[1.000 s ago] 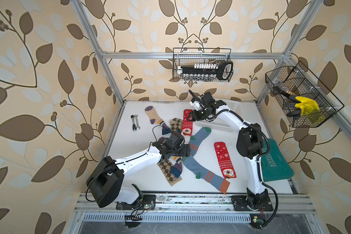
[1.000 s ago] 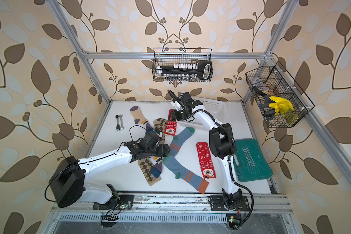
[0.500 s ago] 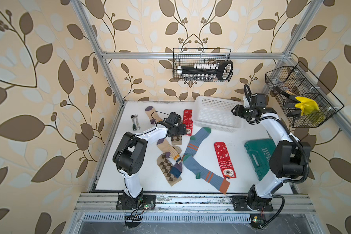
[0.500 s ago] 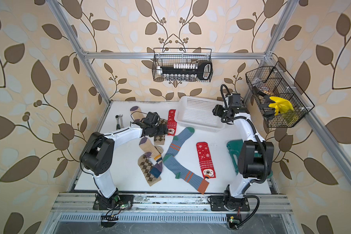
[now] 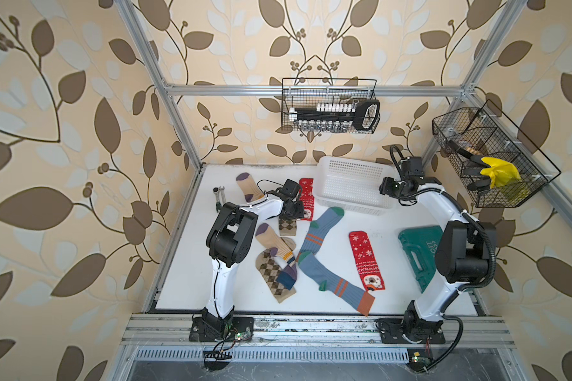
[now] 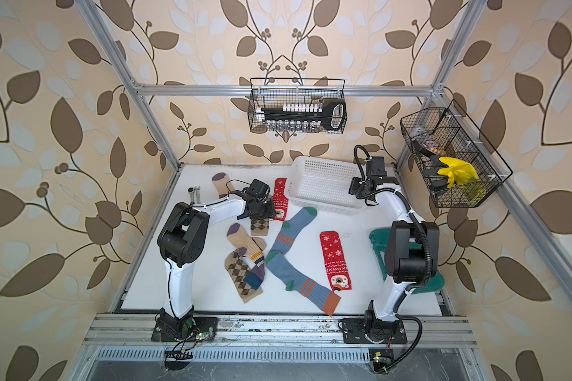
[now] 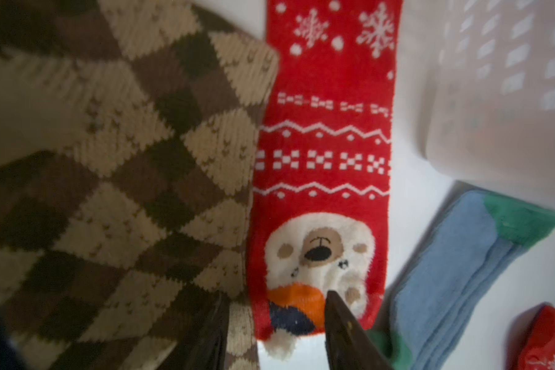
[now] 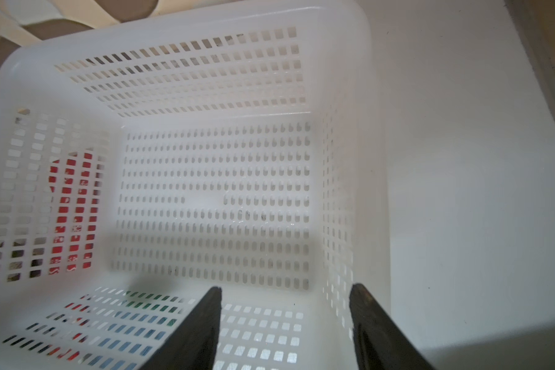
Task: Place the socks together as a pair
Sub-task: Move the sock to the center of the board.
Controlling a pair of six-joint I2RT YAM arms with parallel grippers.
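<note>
Left fingers, dark and tapered, stand partly apart astride the bear-face end of a fluffy red Christmas sock; whether they pinch it cannot be told. That sock lies flat just beside the white perforated plastic basket, and a brown knitted argyle sock touches its side away from the basket. Right fingers are spread wide, holding nothing, over a basket corner. On the white table in front of the basket lie a ribbed blue-grey sock and a second red sock.

I see leaf-patterned beige wallpaper enclosing my white tabletop, an aluminium frame and a wire basket beyond the jaws.
</note>
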